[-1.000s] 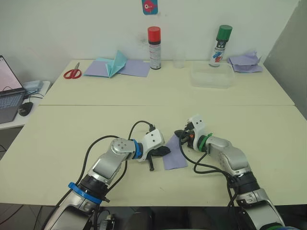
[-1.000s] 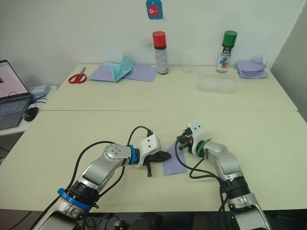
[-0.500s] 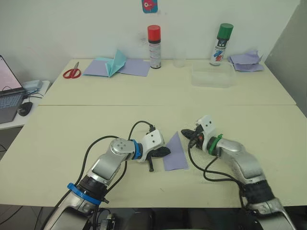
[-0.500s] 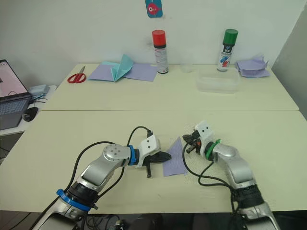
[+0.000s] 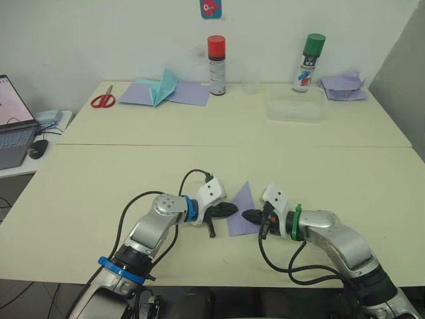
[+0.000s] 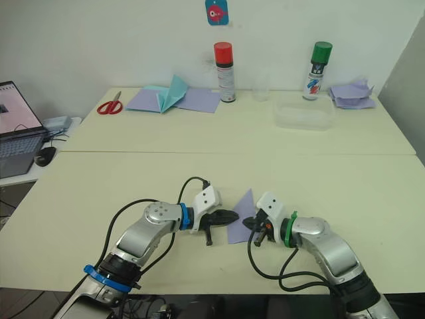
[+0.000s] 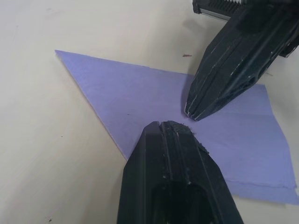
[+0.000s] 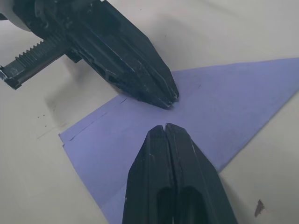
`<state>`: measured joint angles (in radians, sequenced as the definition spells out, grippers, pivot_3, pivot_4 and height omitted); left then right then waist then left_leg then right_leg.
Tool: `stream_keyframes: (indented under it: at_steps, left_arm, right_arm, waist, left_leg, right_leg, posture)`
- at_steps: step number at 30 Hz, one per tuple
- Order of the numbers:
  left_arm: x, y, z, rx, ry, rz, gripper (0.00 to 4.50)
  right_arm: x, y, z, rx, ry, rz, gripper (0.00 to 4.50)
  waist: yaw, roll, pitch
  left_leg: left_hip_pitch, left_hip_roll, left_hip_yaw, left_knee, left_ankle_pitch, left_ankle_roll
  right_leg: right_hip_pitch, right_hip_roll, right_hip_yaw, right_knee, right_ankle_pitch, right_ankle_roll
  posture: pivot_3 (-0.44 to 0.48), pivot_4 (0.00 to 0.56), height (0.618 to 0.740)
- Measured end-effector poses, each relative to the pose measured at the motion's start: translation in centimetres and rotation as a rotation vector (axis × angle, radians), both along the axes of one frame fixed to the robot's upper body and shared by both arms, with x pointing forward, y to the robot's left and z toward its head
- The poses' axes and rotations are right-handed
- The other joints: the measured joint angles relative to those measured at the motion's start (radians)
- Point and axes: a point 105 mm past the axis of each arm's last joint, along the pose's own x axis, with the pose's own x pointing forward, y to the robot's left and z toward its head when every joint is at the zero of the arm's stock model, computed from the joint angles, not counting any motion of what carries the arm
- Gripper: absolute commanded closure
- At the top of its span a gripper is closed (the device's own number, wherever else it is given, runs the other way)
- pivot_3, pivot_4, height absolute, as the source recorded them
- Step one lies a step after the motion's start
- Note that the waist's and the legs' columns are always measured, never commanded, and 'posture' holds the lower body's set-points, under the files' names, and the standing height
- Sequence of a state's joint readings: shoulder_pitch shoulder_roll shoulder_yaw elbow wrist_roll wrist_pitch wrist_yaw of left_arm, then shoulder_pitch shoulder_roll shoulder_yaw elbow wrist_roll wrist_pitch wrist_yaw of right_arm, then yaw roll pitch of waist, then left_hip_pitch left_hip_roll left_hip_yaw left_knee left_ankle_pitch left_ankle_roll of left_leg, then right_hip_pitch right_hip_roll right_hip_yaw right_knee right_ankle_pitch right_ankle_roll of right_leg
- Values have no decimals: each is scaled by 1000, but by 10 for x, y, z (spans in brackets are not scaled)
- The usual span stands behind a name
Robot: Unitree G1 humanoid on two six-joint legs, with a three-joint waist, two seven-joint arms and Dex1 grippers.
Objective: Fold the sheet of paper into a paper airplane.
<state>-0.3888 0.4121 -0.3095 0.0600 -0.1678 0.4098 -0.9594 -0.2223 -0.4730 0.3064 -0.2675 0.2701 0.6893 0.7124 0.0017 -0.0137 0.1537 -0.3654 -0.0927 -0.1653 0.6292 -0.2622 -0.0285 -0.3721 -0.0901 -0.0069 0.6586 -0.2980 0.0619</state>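
Pale lavender pointed paper wedge [image 5: 242, 211] lying flat on cream surface [image 5: 99, 193]; left claw [image 5: 232, 209], right claw [image 5: 247, 216] pressing tips-together. Thin, floppy, slippery; grip edge.

Sheet of paper [image 5: 242, 211], pale lavender pointed wedge, flat on table, near edge

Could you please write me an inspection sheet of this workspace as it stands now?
Surface: two pale tables pushed together, seam across.
Job's things: lavender paper folded to a pointed wedge, flat near the front edge.
Clutter: scissors, teal paper plane on lavender sheets, red-capped can, green-capped can, clear tub, crumpled lavender heap.
Hands: left hand and right hand both shut, tips pressing on the paper from opposite sides.
Cables: black loops at both wrists.
Surroundings: laptop and mouse on a side desk; white wall.
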Motion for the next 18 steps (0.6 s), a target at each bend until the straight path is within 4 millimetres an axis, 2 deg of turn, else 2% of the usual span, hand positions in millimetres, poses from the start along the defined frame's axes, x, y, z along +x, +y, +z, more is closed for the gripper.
stream_keyframes:
  at_steps: [1, 4, 7, 9, 12, 18]
  left_arm:
    - [3, 3, 3, -17, 15, 13, 3784]
    - [16, 21, 26, -37, -3, 24, 2817]
    - [34, 37, 52, 35, -153, -40, 1857]
    - [39, 38, 57, 66, -227, -79, 1272]
    - [53, 40, 46, 207, -367, -196, 1272]
    - [71, 31, 40, 336, -550, -337, 1272]
  right_arm:
    - [0, 0, -1, -2, 0, 0, 4500]
    - [1, 1, 0, 1, -4, 7, 4500]
    - [3, 0, 0, 6, -8, 4, 4500]
    - [4, 1, 0, 8, -8, 3, 4500]
    - [6, 2, 0, 8, -10, 7, 4500]
    - [6, 7, 1, 10, -17, 34, 4500]
  waist:
    - [-1, -1, 1]
    - [-3, -3, 3]
    - [-3, -3, 3]
    - [-3, -3, 3]
    - [-1, -4, 4]
    - [-7, -7, 5]
  left_leg:
    - [-1, 0, 0, 0, 0, 0]
    - [-3, 1, -1, 0, 0, 0]
    - [-2, 0, 0, 0, 0, -1]
    - [-2, 0, 0, 0, 0, -1]
    - [-3, 0, 0, 0, 0, -1]
    - [-5, 0, 0, 0, 0, 0]
  right_leg:
    - [0, 0, 0, 0, 0, 0]
    - [-1, 1, -1, 2, 0, 0]
    - [-1, 1, -1, 1, 3, -4]
    - [-1, 1, 0, 0, 3, -5]
    - [0, 0, -1, -1, 3, -5]
    - [-2, 1, -1, 0, 3, -4]
  posture:
    - [0, 150, 740]
    - [0, 150, 740]
    - [0, 150, 740]
    - [0, 150, 740]
    - [0, 150, 740]
    - [0, 150, 740]
